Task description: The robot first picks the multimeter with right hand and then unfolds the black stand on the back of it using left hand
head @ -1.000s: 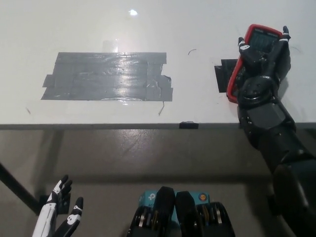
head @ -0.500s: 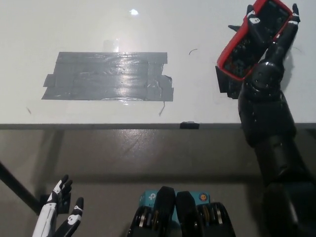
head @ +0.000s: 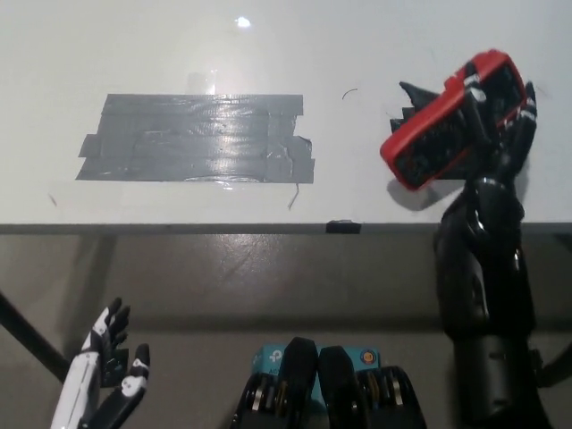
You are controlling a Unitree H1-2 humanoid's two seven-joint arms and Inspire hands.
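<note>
Head view: we are looking steeply down on a white worktop (head: pixel 375 179) whose front edge is running across the middle of the picture. Our black right robot hand (head: pixel 496 134) is gripping the red-cased multimeter (head: pixel 454 119), holding it lifted above the right part of the worktop, tilted with its long axis running from lower left to upper right. The fingers are wrapping round the case; its front with the screen is facing us, so we cannot make out the stand on its back. The multimeter is casting a shadow on the surface below it.

Just behind the meter, a dark tape patch (head: pixel 409 100) is peeking out, largely covered by the red case. Well to the left, a large rectangle of grey tape (head: pixel 197 138) is lying flat on the worktop, apart from everything else, and a thin curved mark (head: pixel 349 92) is sitting between the two.

Our white left robot hand (head: pixel 100 384) is starting to rise at the lower left, below the worktop's edge, fingers spread and holding nothing, well apart from the multimeter.
</note>
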